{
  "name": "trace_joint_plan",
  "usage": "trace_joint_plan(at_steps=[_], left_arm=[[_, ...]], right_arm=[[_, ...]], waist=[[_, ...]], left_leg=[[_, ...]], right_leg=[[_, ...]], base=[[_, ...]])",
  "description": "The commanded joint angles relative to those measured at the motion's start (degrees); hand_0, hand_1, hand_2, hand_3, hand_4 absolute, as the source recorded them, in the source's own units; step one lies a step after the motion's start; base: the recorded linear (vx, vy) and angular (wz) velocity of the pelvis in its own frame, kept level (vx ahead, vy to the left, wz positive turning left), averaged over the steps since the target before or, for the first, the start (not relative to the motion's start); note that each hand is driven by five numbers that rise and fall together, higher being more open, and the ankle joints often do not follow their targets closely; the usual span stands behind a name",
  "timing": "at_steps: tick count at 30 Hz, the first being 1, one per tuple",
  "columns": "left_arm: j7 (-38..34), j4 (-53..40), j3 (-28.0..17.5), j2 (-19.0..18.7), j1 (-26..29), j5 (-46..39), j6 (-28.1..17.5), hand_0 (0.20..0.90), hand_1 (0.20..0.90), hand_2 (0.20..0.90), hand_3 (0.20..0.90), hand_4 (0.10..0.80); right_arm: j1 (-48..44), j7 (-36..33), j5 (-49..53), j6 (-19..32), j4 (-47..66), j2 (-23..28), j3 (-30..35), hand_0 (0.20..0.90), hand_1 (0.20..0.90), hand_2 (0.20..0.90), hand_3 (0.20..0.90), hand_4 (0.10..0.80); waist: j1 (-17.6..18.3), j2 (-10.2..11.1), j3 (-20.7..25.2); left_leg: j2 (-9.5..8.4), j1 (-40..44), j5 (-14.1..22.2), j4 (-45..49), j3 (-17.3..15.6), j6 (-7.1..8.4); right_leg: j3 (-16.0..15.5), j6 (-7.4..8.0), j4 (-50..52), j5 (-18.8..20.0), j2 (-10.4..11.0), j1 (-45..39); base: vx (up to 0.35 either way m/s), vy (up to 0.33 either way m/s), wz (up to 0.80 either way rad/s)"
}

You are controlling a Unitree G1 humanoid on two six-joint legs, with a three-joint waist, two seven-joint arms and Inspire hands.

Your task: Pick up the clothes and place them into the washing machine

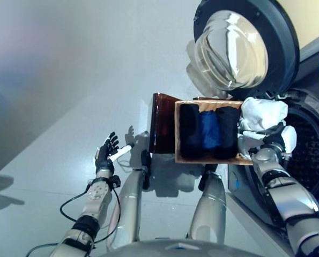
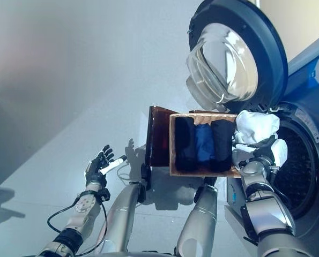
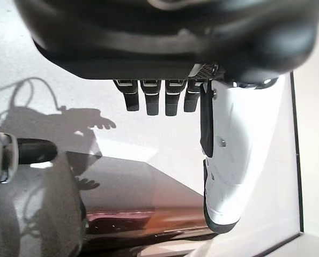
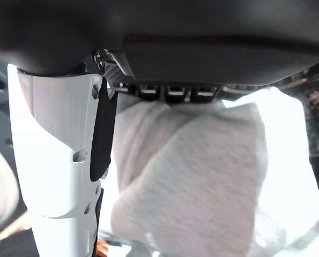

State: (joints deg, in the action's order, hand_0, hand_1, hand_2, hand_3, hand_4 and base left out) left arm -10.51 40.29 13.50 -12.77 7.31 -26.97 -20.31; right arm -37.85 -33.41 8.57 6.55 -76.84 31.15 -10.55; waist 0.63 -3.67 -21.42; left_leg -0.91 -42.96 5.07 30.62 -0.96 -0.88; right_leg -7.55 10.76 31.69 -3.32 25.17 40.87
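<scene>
A shallow wicker basket (image 1: 176, 134) rests on a dark brown box (image 1: 162, 123) and holds dark clothes (image 1: 190, 131) and a blue garment (image 1: 210, 131). My right hand (image 1: 272, 140) is open on a white cloth (image 1: 264, 113) between the basket's right end and the washing machine's drum opening (image 1: 312, 155). In the right wrist view the cloth (image 4: 202, 171) bulges between the white-covered thumb (image 4: 62, 160) and the fingers. My left hand (image 1: 105, 152) is open and empty over the floor, left of the box; its own wrist view shows its fingers (image 3: 154, 99) straight.
The washing machine's round glass door (image 1: 234, 51) stands open above the basket and the drum. Pale grey floor (image 1: 68, 80) stretches to the left. The brown box also shows in the left wrist view (image 3: 138, 182).
</scene>
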Motion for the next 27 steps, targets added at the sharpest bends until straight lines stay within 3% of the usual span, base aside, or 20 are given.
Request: trace_joint_plan(at_steps=[1,6,7,8,9,11,27], left_arm=[[0.3,-6.9,-3.4,-3.4,-3.5,0.7,-3.4,0.900,0.900,0.900,0.900,0.800],[1.3,-9.6,-3.4,-3.5,-4.6,0.9,-3.4,0.900,0.900,0.900,0.900,0.800],[1.4,-9.7,-3.4,-3.6,-4.7,0.8,-3.4,0.900,0.900,0.900,0.900,0.800],[1.5,-9.9,-3.4,-3.6,-4.8,0.8,-3.5,0.900,0.900,0.900,0.900,0.800],[1.6,-10.3,-3.3,-3.6,-4.9,0.8,-3.5,0.900,0.900,0.900,0.900,0.800],[1.7,-10.3,-3.3,-3.7,-5.0,0.7,-3.5,0.900,0.900,0.900,0.900,0.800],[1.4,-10.1,-3.5,-3.8,-5.1,0.4,-3.7,0.900,0.900,0.900,0.900,0.800]], right_arm=[[1.9,0.3,1.6,2.1,-1.5,2.1,0.6,0.900,0.900,0.900,0.900,0.800],[1.6,1.0,1.4,2.2,-2.0,1.6,-0.4,0.900,0.900,0.900,0.900,0.800],[1.4,1.1,1.4,2.2,-2.0,1.6,-0.6,0.776,0.776,0.776,0.776,0.712],[1.4,1.2,1.3,2.3,-1.9,1.5,-0.8,0.502,0.502,0.502,0.502,0.516],[1.3,1.3,1.3,2.3,-1.9,1.5,-0.9,0.362,0.362,0.362,0.362,0.416],[1.2,1.4,1.0,2.4,-1.5,1.4,-1.3,0.200,0.200,0.200,0.200,0.300],[3.8,0.7,1.5,2.9,0.2,1.1,0.3,0.200,0.200,0.200,0.200,0.300]], waist=[[-0.9,0.0,2.8],[-1.4,-0.5,2.8],[-1.4,-0.6,2.8],[-1.5,-0.6,2.9],[-1.6,-0.7,2.9],[-1.5,-0.6,2.9],[-1.2,-0.2,3.5]], left_leg=[[2.58,1.5,8.0,6.2,1.4,4.08],[2.98,-0.3,8.2,7.7,1.6,3.83],[3.00,-0.5,8.2,7.8,1.6,3.81],[3.06,-0.6,8.1,7.8,1.6,3.80],[3.04,-0.8,8.1,7.9,1.6,3.77],[3.02,-1.1,8.1,7.9,1.7,3.72],[2.79,-0.4,7.0,5.2,1.6,3.79]], right_leg=[[2.9,-2.29,0.1,5.7,-0.3,2.8],[3.4,-2.68,2.5,4.6,-0.8,5.0],[3.4,-2.71,2.7,4.5,-0.8,5.3],[3.5,-2.77,2.8,4.4,-0.8,5.5],[3.6,-2.81,2.9,4.4,-0.9,5.8],[3.7,-2.85,3.1,4.4,-0.9,6.2],[3.6,-2.61,1.5,5.2,-0.7,5.9]], base=[[-0.023,-0.014,0.08],[-0.008,-0.004,0.04],[0.000,0.000,0.00],[0.000,0.000,0.00],[0.000,0.000,0.00],[0.000,0.000,0.00],[0.005,-0.001,0.00]])
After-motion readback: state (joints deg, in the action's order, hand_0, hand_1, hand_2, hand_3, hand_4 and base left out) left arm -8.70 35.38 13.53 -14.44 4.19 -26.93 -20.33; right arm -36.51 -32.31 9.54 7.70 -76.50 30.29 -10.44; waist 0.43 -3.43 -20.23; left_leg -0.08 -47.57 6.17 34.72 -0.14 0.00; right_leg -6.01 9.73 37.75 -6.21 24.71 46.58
